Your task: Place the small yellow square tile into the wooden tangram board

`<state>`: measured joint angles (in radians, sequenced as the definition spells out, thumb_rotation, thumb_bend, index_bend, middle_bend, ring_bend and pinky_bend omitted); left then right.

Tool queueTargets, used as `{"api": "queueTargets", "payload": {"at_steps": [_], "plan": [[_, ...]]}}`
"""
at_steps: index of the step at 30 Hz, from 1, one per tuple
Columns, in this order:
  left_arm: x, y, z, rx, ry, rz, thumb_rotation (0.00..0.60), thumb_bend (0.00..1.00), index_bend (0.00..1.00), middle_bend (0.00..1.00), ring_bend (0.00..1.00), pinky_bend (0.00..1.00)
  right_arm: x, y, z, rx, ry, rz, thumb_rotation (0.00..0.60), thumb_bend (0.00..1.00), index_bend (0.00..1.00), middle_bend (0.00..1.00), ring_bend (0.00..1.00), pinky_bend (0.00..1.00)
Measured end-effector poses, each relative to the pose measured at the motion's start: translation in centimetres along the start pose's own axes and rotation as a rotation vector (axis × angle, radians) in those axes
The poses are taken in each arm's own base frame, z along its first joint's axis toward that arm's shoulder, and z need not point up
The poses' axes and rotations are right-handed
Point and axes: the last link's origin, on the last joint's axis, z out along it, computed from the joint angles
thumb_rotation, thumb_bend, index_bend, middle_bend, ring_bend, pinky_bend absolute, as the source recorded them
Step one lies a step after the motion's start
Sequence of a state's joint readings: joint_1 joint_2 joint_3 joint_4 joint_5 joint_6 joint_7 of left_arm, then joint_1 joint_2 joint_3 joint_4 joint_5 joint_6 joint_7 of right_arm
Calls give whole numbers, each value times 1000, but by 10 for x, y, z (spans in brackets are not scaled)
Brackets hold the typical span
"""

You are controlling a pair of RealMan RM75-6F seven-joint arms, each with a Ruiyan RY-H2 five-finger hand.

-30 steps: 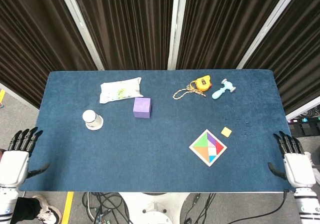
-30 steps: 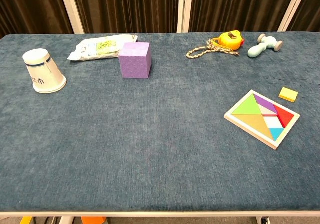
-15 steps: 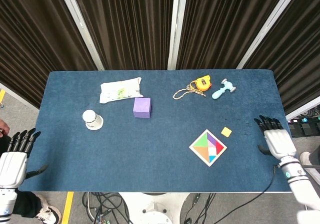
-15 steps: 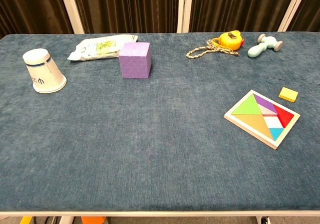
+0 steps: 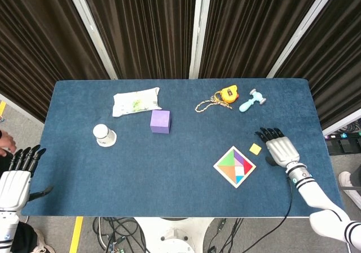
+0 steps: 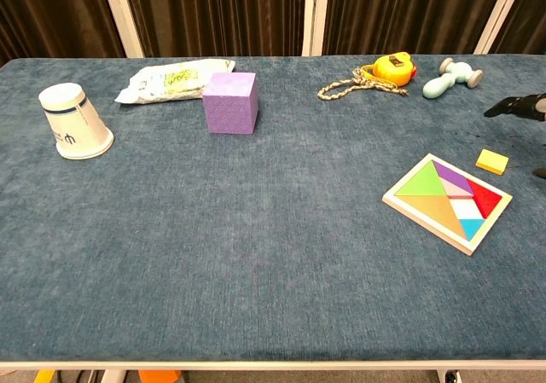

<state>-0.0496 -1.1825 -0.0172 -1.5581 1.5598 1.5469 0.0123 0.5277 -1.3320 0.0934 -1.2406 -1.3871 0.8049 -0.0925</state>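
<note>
**Right hand over the table beside the yellow tile, nothing held**

I have the right hand [image 5: 280, 149] out over the blue table [image 5: 180, 168], just to the right of the small yellow square tile [image 5: 255, 149]. Its fingers are spread and stretched forward, palm down, and it grips nothing. From the chest view I only catch its dark fingertips [image 6: 510, 107] coming in at the right edge, above and beyond the tile [image 6: 492, 161].

The tile lies flat on the cloth, apart from the wooden tangram board [image 5: 234, 167] and just off the board's upper right edge. The board sits turned like a diamond in the head view, with green, tan, purple, red and light blue pieces in it; a pale gap shows among them near the middle right in the chest view [image 6: 447, 201].

My left hand [image 5: 17, 177] hangs off the near left corner of the table, fingers apart and straight, holding nothing.

Further back I see a light blue toy hammer [image 5: 252, 100], an orange tape measure [image 5: 228, 93] with a braided cord [image 5: 207, 104], a purple cube [image 5: 160, 121], a white plastic packet [image 5: 136, 101] and a paper cup [image 5: 104, 134] standing upside down.
</note>
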Motion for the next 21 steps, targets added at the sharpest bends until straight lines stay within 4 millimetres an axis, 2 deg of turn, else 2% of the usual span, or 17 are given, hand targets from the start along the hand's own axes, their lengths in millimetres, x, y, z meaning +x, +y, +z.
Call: {"api": "queueTargets", "payload": {"at_steps": [13, 21], "plan": [[-1, -1, -1, 2, -4, 0, 600, 0, 108, 50, 0, 47, -11, -10, 8, 36, 4, 8, 600, 262, 3, 0, 0, 0], [-3, -1, 0, 3, -8, -1, 600, 0, 108, 50, 0, 47, -15, -11, 9, 44, 2, 11, 600, 263, 122, 0, 0, 0]]}}
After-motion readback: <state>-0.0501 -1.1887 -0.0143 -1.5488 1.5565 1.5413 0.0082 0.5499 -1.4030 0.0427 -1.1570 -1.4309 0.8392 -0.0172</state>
